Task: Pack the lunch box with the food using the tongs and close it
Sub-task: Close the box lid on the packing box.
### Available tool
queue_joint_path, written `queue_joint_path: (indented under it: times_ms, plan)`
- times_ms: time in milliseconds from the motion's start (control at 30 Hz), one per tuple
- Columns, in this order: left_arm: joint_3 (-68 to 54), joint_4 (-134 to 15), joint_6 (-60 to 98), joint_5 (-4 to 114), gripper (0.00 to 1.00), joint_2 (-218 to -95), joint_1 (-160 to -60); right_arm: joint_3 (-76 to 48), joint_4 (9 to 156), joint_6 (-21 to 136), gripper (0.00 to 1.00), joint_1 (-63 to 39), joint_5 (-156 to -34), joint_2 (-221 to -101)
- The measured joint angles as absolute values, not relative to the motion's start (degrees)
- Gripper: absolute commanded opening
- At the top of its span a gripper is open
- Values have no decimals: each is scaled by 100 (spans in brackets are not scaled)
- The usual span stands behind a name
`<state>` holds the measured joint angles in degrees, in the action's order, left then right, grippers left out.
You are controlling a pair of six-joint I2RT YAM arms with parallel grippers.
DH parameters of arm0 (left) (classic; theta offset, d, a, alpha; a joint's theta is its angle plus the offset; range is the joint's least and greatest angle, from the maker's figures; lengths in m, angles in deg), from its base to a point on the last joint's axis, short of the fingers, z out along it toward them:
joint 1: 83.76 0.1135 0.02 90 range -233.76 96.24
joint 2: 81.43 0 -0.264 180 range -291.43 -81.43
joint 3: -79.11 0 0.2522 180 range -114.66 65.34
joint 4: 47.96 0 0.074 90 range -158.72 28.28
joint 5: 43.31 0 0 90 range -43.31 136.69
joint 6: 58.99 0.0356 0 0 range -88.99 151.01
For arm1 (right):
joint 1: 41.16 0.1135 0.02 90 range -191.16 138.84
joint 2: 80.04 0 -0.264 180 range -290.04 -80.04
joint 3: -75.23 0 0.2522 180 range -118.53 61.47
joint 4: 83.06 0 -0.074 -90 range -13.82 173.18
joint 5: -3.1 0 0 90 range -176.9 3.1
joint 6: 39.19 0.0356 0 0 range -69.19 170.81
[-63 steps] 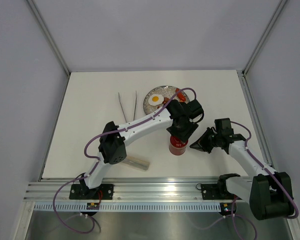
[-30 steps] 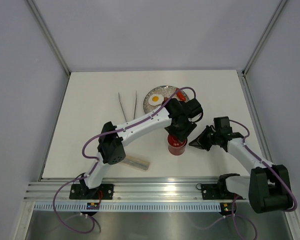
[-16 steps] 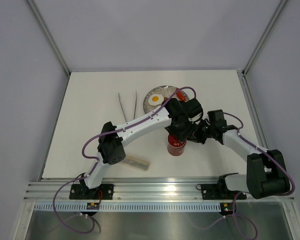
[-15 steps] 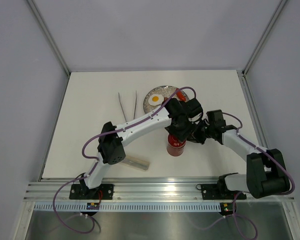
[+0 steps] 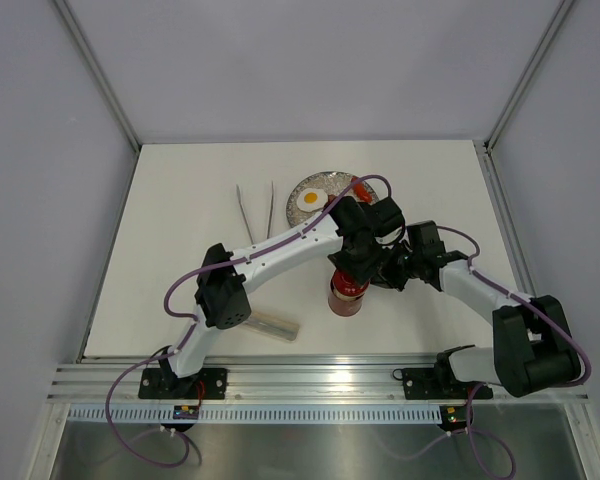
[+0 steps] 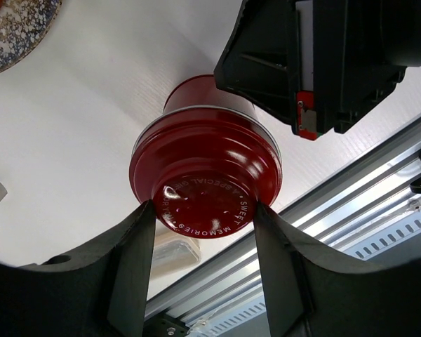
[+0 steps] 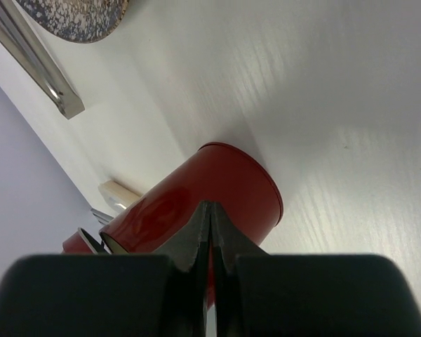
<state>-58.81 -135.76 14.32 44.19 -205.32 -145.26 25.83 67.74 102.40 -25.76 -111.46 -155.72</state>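
The red lunch box [image 5: 345, 302] stands on the white table, right of centre. My left gripper [image 6: 205, 208] reaches down over it and is shut on its round red lid [image 6: 205, 172], which sits at the jar's mouth. My right gripper [image 7: 210, 210] is shut, with its tips pressed against the side of the lunch box [image 7: 224, 179]. The silver tongs [image 5: 256, 212] lie on the table to the left of the plate. A fried egg [image 5: 311, 198] and a red food piece [image 5: 362, 190] lie on the speckled plate [image 5: 332, 180]. Whatever is inside the lunch box is hidden.
A pale oblong block [image 5: 272, 325] lies near the table's front edge, left of the lunch box. The metal rail [image 5: 310, 378] with both arm bases runs along the near edge. Both grippers crowd together around the lunch box.
My right gripper has shifted slightly left beside the lunch box. The lunch box has shifted slightly left and nearer. The left gripper stays on the lid.
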Motion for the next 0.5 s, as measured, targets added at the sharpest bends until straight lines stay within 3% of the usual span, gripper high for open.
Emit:
queue_joint_path:
  times_ms: [500]
  plan:
    - [-5728,-13624,1470,4487,2,-20351,-14526,2743,6324,10374,7,-2568,-10483,-14984]
